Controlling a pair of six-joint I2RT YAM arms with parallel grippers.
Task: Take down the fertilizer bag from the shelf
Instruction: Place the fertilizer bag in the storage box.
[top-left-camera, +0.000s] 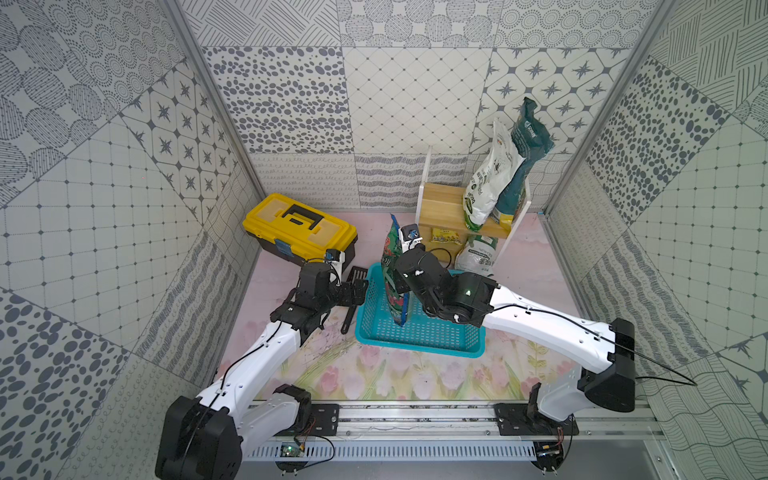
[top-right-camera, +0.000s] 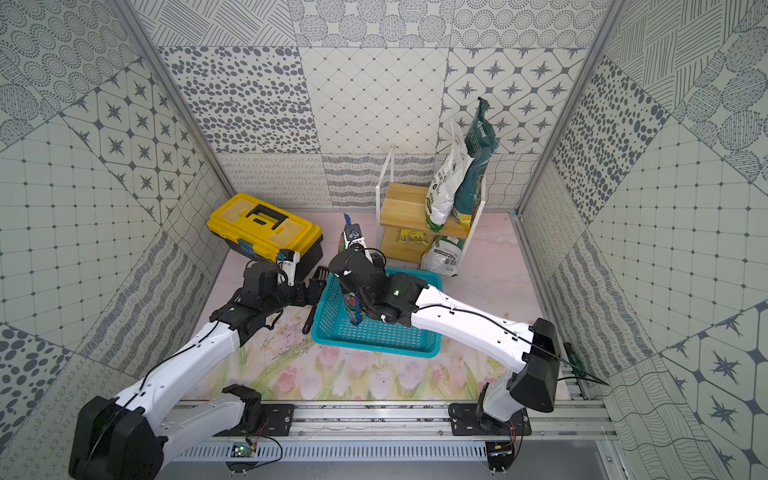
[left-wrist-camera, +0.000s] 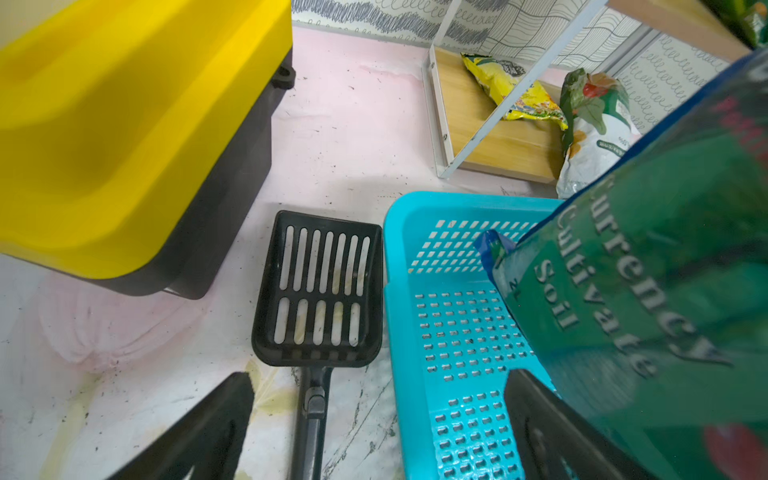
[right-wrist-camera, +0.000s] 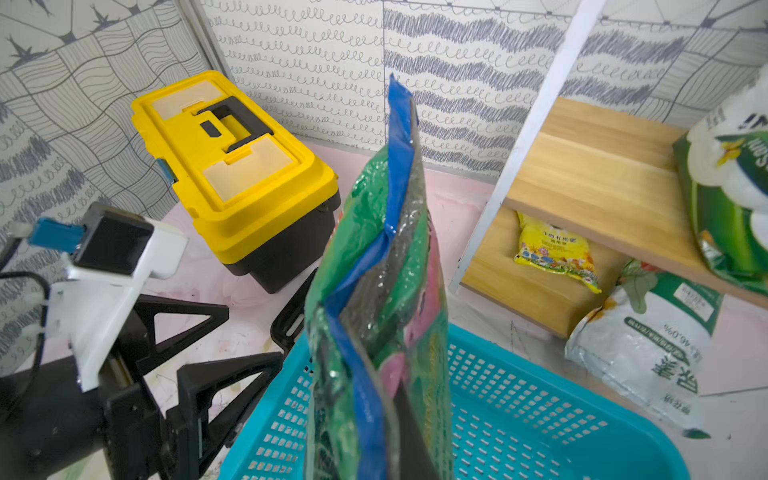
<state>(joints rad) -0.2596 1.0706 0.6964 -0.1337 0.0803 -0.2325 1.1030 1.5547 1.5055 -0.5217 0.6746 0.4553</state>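
Pinching with right hand (right-wrist-camera: 394, 409) the green soil bag (right-wrist-camera: 374, 257), upright above teal basket (top-left-camera: 419, 334), off the shelf (top-left-camera: 440, 203) behind. Holding left hand (left-wrist-camera: 377, 384) spread wide and empty beside basket rim, over black slotted scoop (left-wrist-camera: 318, 293).

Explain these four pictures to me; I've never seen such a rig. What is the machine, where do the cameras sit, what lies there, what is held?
Two white robot arms with two-finger grippers work over a table. Two pictures look down from overhead, almost the same view; the rest come from a camera on each wrist. The right gripper is shut on a green bag, upright with its lower end above the blue basket. The left gripper is open and empty, near a black scoop. Behind stand a yellow toolbox and the shelf: a white-and-green bag and a teal bag on top, a yellow packet below, a white sack at its foot.
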